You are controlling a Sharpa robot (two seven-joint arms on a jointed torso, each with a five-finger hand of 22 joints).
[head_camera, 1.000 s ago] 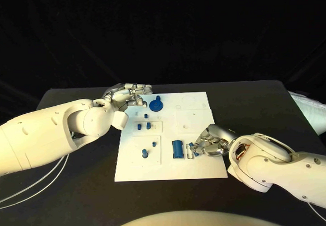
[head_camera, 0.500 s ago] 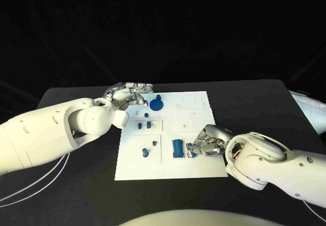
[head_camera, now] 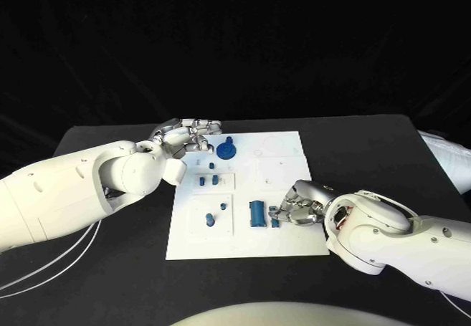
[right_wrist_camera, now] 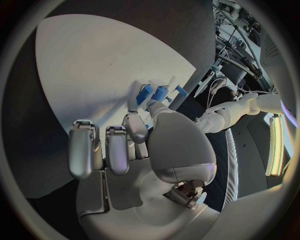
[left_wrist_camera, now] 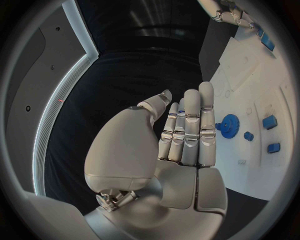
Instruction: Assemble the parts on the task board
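The white task board (head_camera: 290, 240) lies in the middle of the black table. On it are a blue gear (head_camera: 227, 149), a tall blue block (head_camera: 257, 214) and several small blue parts (head_camera: 205, 181). My right hand (head_camera: 299, 204) is at the board's near right, thumb and a finger pinching a small blue part (head_camera: 275, 220) beside the block. In the right wrist view that part (right_wrist_camera: 145, 93) sits at the fingertips (right_wrist_camera: 134, 107). My left hand (head_camera: 183, 136) hovers at the board's far left corner, fingers straight (left_wrist_camera: 187, 125) and holding nothing, close to the gear (left_wrist_camera: 228, 122).
Bare black table (head_camera: 390, 150) surrounds the board on every side. A white object (head_camera: 453, 162) lies at the table's right edge. White cables (head_camera: 53, 270) hang under my left arm.
My right hand has crept a little to the left, closing in on the small blue part beside the block. My left hand has stayed put.
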